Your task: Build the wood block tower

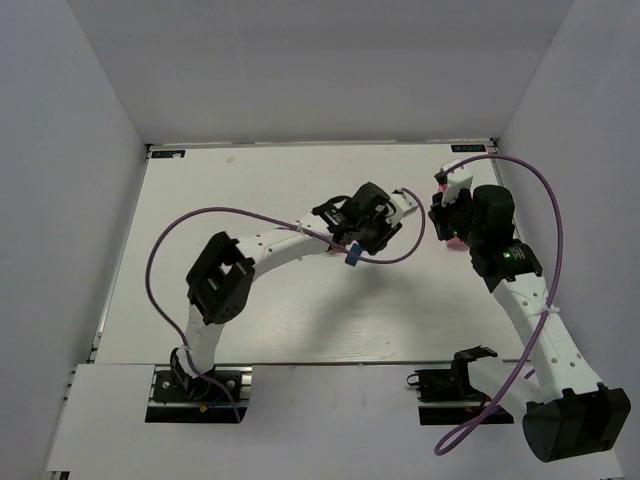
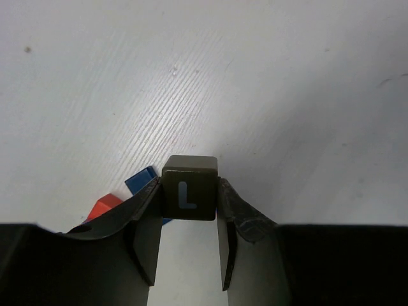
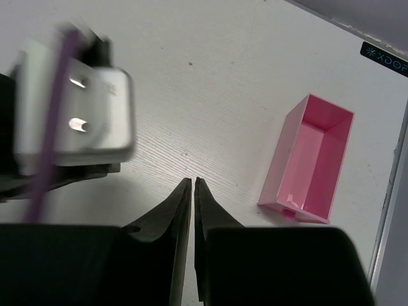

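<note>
Only the left wrist view shows a grey cube (image 2: 189,186) clamped between the left gripper (image 2: 189,191) fingertips. The right gripper (image 3: 192,183) is closed, empty.

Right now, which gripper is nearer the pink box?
Right. The right gripper hangs close beside the pink box; the left gripper, gripping a grey block, is farther off mid-table.

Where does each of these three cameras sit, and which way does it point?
Top view: above and behind the robot, looking down on the table; left arm and right arm show.
Left wrist: on that arm, looking down past its fingers, shut on a grey block.
Right wrist: on that arm, looking down past closed fingers at a pink box.
Shared: a blue block shows in top and left wrist views.
</note>
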`<state>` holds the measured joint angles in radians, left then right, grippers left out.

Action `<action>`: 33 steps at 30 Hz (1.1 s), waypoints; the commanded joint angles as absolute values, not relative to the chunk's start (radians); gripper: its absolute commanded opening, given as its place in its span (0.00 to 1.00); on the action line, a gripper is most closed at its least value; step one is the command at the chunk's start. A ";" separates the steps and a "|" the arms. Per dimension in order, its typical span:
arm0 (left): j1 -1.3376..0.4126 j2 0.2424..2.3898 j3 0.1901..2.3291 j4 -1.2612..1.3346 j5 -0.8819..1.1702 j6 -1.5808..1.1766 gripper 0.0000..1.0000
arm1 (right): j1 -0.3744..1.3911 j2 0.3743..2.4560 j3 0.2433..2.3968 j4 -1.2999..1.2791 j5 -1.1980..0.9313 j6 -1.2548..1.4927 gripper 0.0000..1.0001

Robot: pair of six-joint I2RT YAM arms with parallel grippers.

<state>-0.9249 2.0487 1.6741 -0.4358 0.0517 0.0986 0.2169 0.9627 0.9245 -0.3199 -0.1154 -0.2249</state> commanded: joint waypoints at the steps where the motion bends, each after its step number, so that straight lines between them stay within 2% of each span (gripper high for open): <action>1: -0.923 1.828 1.645 -0.433 0.133 0.109 0.09 | 0.213 0.946 0.916 -0.287 -0.121 -0.235 0.12; 10: -0.835 1.548 1.418 -0.433 0.077 0.227 0.08 | 0.215 0.963 0.916 -0.290 -0.158 -0.244 0.13; 11: -0.821 1.539 1.407 -0.445 0.077 0.241 0.00 | 0.216 0.965 0.919 -0.293 -0.164 -0.245 0.13; 21: -0.602 1.598 1.416 -0.506 0.201 0.341 0.00 | 0.221 0.982 0.913 -0.295 -0.213 -0.270 0.13; 28: -0.500 1.649 1.416 -0.482 0.417 0.535 0.00 | 0.227 0.982 0.910 -0.298 -0.232 -0.282 0.13; 33: -0.489 1.724 1.474 -0.590 0.581 0.676 0.00 | 0.229 0.989 0.908 -0.298 -0.239 -0.290 0.13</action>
